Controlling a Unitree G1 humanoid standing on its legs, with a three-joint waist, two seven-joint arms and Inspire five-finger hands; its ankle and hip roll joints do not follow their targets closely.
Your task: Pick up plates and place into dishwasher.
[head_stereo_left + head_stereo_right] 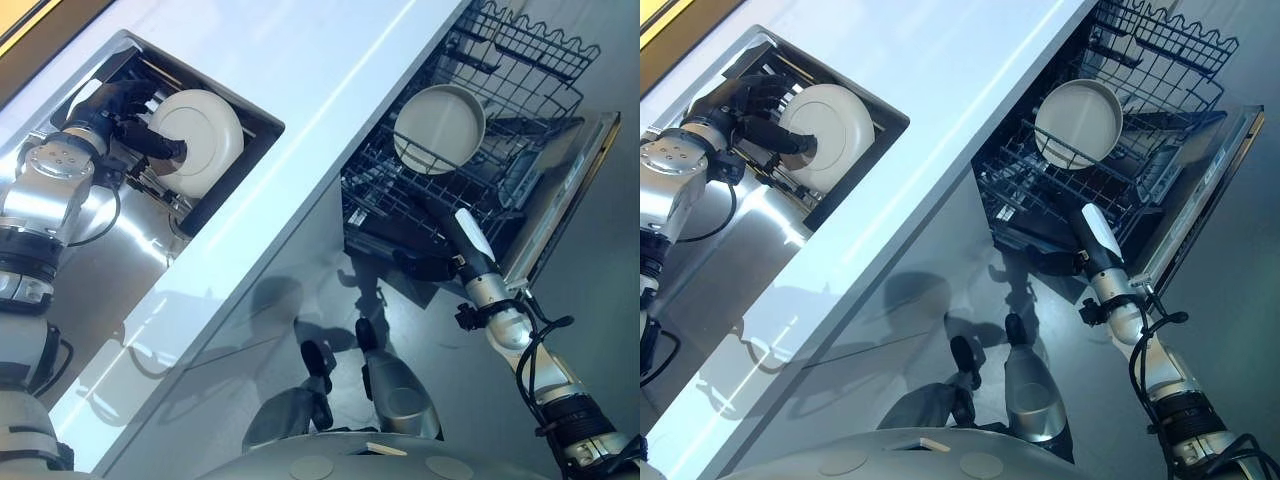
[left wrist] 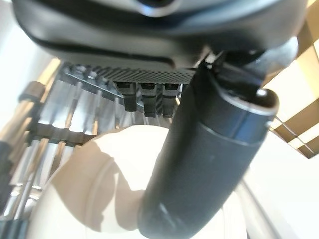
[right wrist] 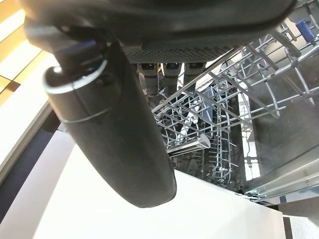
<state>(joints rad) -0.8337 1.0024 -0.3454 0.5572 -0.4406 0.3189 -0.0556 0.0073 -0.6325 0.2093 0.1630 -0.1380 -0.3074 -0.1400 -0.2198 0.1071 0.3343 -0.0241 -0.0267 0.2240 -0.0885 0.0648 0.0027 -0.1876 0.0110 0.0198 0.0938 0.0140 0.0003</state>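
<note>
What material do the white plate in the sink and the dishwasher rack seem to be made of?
The white plate, with the left hand open at it, looks like glazed ceramic: smooth and cream-white with a soft sheen, though it could be melamine. The dishwasher rack appears to be dark coated metal wire, a thin grid with upright tines.

A white counter runs slantwise through the head views; a sink is sunk into it, with a wire drainer inside holding a white plate on edge; beside the counter a dishwasher rack is pulled out over the open door; a bowl, perhaps a deep plate, leans in it.
</note>
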